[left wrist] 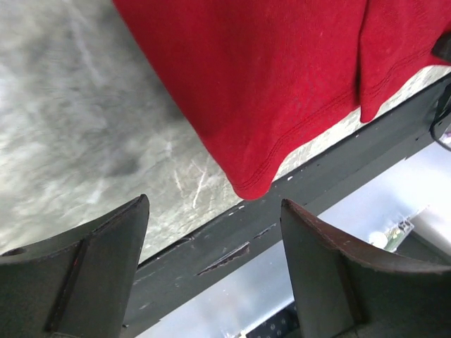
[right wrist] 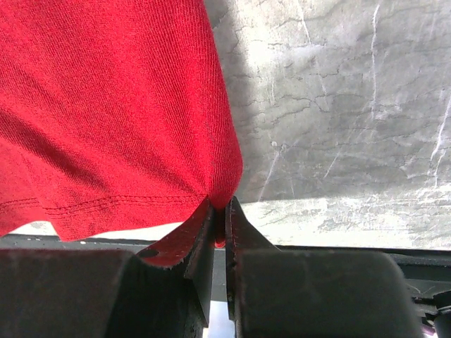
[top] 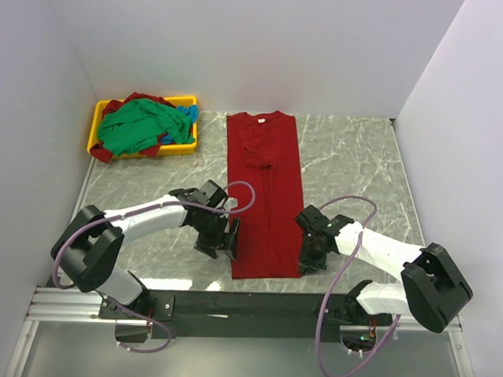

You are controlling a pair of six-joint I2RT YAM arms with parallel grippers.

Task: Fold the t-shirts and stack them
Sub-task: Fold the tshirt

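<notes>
From above, you are looking at the deep red t-shirt (top: 264, 189) lying as a long folded strip on the worktop (top: 351, 167). The yellow tray (top: 95, 127) holding the green, blue and red shirts (top: 138, 128) is sitting well apart at the far left. Left wrist: your left hand (left wrist: 213, 204) is hanging wide open, just short of the shirt's near corner. Right wrist: your right hand (right wrist: 225, 208) is pinching the opposite hem corner, its jaws nearly closed on cloth.

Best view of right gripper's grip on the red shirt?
Right wrist: right gripper pinches the red shirt corner, jaws shut. Top external shows only the gripper over that corner; left wrist shows the other corner, no grip.
</notes>
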